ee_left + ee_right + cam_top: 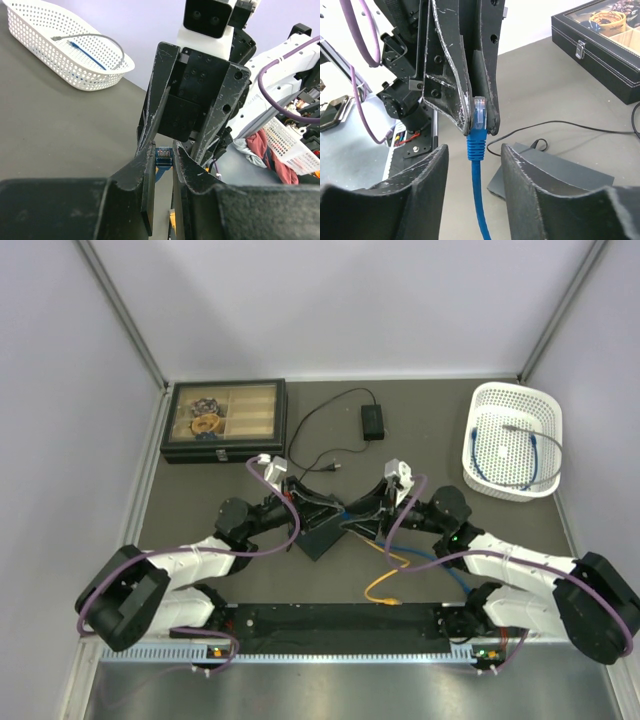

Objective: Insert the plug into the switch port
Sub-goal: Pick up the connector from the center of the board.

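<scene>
Your left gripper [479,126] is closed down narrow on the plug [479,111], pinching its clear head between the two fingertips near the centre of the right wrist view. The plug is upright, and its blue cable [480,200] hangs straight down from it towards the bottom edge. Your right gripper [474,150] stands open. Its two fingers rise from the bottom of that same view, one on each side of the cable just below the plug, and neither touches it. In the left wrist view the plug [164,155] sits low in the centre, clamped at the left gripper's tips, and the right gripper's fingers [150,120] come down from above on either side of it. The grey box [555,172] lies flat on the table [190,495] in the lower right of the right wrist view. It is below the plug, to the right of the cable and apart from both. Its port does not show in any view. In the top view the box [322,537] is at the centre of the frame, and both grippers meet just above it.
</scene>
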`<state>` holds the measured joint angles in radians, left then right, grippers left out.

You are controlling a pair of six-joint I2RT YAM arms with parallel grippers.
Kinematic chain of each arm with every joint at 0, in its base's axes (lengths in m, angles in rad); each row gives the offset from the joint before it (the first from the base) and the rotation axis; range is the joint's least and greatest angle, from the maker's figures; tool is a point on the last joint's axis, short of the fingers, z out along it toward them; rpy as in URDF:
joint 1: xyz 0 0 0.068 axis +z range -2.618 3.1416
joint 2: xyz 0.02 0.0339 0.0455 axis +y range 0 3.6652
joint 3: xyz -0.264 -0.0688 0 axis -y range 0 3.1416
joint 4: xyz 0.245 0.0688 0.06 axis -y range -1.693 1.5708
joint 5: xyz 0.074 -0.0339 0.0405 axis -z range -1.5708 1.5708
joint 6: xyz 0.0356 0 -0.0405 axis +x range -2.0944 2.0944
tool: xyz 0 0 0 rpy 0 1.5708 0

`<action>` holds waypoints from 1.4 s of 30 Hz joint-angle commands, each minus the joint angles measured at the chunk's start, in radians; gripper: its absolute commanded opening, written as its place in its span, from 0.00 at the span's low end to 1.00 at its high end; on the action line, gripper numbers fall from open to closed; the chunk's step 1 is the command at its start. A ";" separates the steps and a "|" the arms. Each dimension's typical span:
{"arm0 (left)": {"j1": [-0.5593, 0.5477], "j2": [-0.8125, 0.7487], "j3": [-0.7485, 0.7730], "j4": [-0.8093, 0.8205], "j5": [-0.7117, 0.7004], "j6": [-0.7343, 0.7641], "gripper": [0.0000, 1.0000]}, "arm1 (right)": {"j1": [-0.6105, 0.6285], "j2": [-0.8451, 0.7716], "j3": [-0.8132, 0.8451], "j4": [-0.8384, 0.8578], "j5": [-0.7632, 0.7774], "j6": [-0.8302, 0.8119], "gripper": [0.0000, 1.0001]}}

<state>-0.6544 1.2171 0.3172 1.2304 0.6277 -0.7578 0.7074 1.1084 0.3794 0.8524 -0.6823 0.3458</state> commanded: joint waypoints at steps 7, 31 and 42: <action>0.004 0.007 -0.017 0.129 0.033 -0.021 0.00 | -0.013 0.011 0.006 0.114 -0.028 0.039 0.32; 0.004 -0.197 0.003 -0.365 -0.226 0.155 0.68 | -0.011 -0.120 0.013 -0.372 0.156 -0.188 0.00; -0.024 -0.203 0.167 -0.795 -0.404 0.088 0.82 | 0.173 -0.150 0.059 -0.540 0.621 -0.373 0.00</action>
<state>-0.6563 0.9806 0.4343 0.5705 0.3031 -0.6239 0.8024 0.9718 0.3817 0.3515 -0.2962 0.0818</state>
